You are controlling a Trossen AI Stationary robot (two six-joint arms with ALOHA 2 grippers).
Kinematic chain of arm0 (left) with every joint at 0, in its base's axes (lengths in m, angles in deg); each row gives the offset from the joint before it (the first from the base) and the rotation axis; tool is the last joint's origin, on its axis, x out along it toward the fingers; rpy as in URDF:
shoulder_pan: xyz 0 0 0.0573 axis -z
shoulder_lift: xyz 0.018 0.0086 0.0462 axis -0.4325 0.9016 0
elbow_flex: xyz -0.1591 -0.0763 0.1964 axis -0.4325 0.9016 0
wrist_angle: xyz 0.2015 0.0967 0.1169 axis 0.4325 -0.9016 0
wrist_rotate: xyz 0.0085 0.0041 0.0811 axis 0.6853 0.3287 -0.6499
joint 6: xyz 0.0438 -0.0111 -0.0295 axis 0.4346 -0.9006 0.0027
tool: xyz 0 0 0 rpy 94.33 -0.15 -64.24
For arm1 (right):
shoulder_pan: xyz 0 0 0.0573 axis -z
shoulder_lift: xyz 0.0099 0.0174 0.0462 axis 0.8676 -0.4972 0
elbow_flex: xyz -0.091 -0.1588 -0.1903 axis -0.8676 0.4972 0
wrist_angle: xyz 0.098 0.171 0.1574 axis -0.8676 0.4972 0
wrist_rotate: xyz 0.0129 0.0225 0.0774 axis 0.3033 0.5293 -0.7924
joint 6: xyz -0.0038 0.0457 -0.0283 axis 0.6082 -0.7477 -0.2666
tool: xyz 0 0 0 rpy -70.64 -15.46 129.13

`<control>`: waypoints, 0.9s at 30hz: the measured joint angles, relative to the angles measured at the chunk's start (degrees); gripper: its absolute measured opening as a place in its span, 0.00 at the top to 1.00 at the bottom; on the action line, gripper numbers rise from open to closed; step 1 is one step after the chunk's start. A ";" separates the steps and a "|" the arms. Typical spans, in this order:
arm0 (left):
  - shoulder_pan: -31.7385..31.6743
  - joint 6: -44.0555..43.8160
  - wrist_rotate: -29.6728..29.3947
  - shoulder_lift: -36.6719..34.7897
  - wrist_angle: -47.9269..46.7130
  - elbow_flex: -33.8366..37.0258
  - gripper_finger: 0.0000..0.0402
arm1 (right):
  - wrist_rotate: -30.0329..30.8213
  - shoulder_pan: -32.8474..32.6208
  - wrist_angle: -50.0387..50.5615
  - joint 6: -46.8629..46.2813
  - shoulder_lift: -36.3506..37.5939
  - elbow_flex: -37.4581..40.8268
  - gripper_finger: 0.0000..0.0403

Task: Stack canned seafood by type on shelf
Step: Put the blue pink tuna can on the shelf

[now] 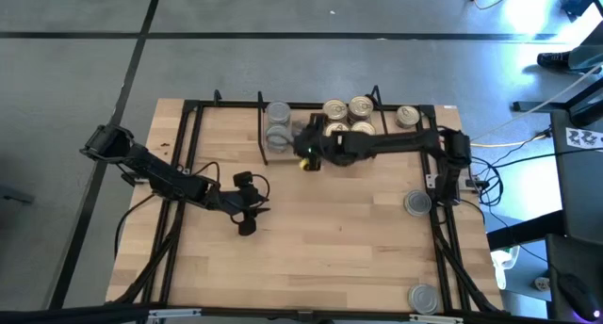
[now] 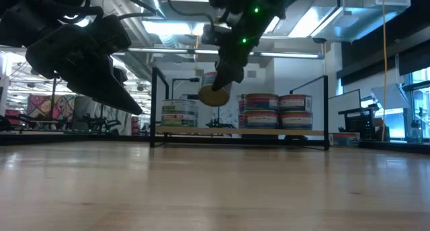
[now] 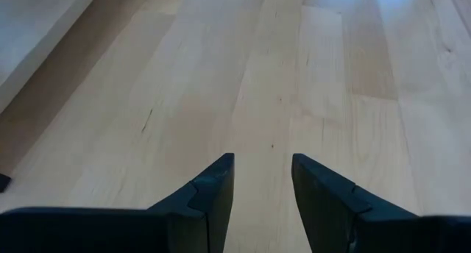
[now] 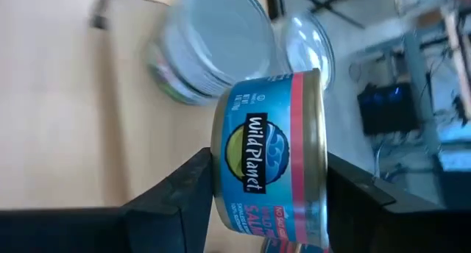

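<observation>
Carrying a tin [image 4: 268, 161] toward the shelf [image 1: 226, 105], I have the right gripper [image 1: 309, 151] clamped on its top and bottom, the tin turned on edge, label showing. It hangs above the shelf board, between the silver stack [image 1: 278, 126] and the gold-lidded tins [image 1: 349, 112]. I judge this the placing step: next I must level the tin and lower it squarely onto the matching stack. The right arm reaches across along the shelf, wrist rolled. My left gripper [image 1: 247, 211] waits well away from the shelf over bare table [image 3: 331, 76], fingers apart and empty.
</observation>
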 joint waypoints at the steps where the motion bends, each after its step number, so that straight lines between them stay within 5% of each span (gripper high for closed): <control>1: 0.00 0.00 0.00 0.01 0.00 0.00 0.66 | -0.24 1.00 0.00 -0.69 0.00 0.00 0.51; 13: 0.00 0.18 -0.03 -0.01 0.05 0.00 0.66 | -6.86 8.24 -4.56 -2.86 -1.97 0.02 0.51; 27: -0.05 0.20 -0.05 -0.02 0.09 0.09 0.66 | -1.89 11.29 -5.22 -3.89 -6.99 0.02 0.51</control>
